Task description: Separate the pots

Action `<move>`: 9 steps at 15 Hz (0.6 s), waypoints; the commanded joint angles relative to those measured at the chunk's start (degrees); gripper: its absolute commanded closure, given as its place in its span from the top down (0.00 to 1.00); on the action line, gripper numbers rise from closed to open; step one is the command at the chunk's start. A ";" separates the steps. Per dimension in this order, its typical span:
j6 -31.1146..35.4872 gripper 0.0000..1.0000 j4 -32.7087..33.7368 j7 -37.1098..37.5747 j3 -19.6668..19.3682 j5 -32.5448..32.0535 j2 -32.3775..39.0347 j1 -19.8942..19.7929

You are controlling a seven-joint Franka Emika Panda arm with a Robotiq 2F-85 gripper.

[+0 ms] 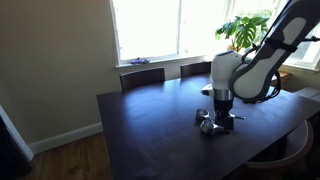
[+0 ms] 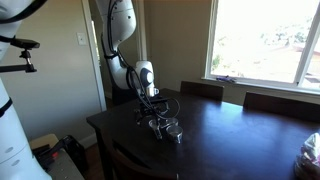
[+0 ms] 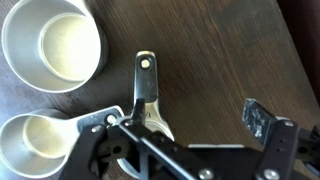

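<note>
Pots [image 3: 50, 45] on table [image 3: 220, 40], two off to one side of end effector [image 3: 182, 125], a third under it; end effector wide, empty; thin handle [image 3: 147, 85] between its fingers [image 3: 258, 118], long axis crossing closing line.

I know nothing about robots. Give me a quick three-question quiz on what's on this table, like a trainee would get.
1. True or false: the gripper is shut on the handle.
2. The table looks like: A) white plastic, B) dark wood, C) clear glass.
3. In the wrist view, how many pot bowls show, and are they nested?

Key
1. False: the jaws stand open.
2. B.
3. Three, not nested: the upper pot and the lower pot lie side by side, with table showing between them, and the third is partly hidden under the gripper.
</note>
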 commanded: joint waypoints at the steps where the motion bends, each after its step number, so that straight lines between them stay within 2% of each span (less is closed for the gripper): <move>1: -0.01 1.00 0.01 -0.39 -0.34 0.47 -0.04 0.40; 6: 1.28 1.00 2.12 -0.60 0.49 0.52 2.51 0.88; 7: 1.34 0.96 2.67 -0.45 0.53 0.42 2.93 1.15; 8: 1.46 0.75 3.15 -0.60 0.76 0.44 3.35 1.28; 9: 1.75 0.72 3.86 -0.48 0.79 0.28 3.89 1.61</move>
